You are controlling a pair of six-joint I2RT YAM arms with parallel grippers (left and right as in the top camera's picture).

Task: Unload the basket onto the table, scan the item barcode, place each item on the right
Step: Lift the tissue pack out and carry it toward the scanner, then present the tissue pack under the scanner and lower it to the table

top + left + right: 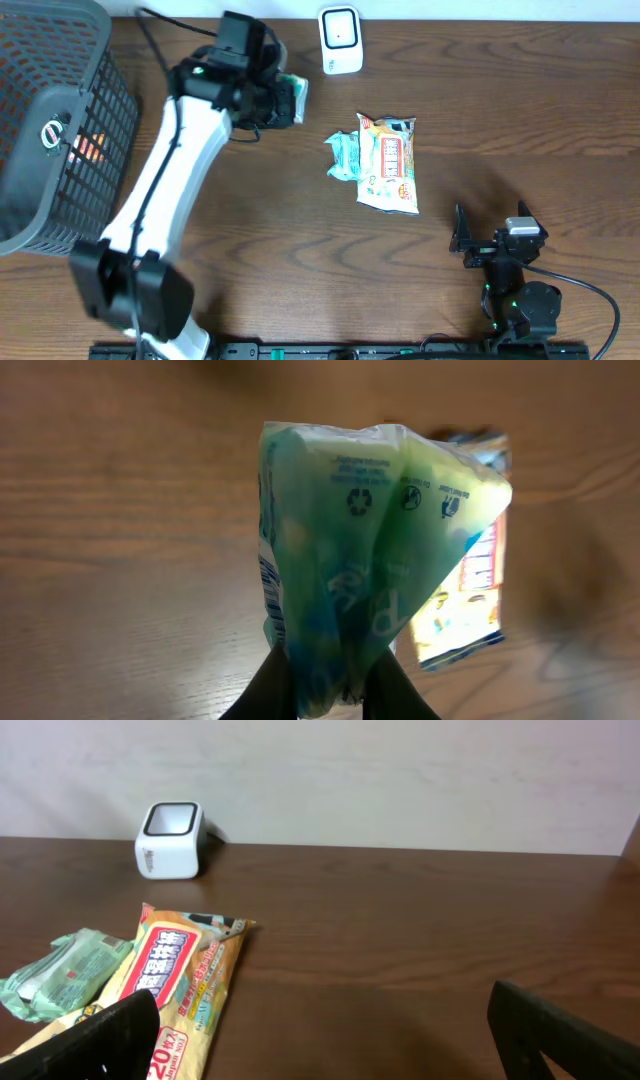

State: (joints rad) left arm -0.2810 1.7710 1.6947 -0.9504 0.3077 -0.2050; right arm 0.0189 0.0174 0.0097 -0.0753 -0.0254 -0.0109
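- grip: the left hand (283,100) is pressed together on the green packet (297,96), pinching one end. In the left wrist view the packet (370,550) rises crumpled from between the fingers (262,690).
- place: the packet hangs clear of the worktop (520,110), near the white scanner (340,40), with nothing between them.
- key relation: the scanner lies ahead and a little to the right of the held packet. Its dark window faces upward in the right wrist view (170,840), so the barcode probably has to come over it facing down.
- axis: the packet's long axis runs out from the fingers, roughly toward the scanner's side.
- barcode: blue striped print down one edge may be it, but it is too creased to tell.
- other arm: the right hand (470,240) is spread wide and holds nothing. It is held above the right side of the worktop, well apart from the scanner, so the left is clearly the nearer.
- elsewhere: an orange packet (390,162) and a second green packet (347,155) lie touching mid-worktop, and a basket (50,130) stands at the left.
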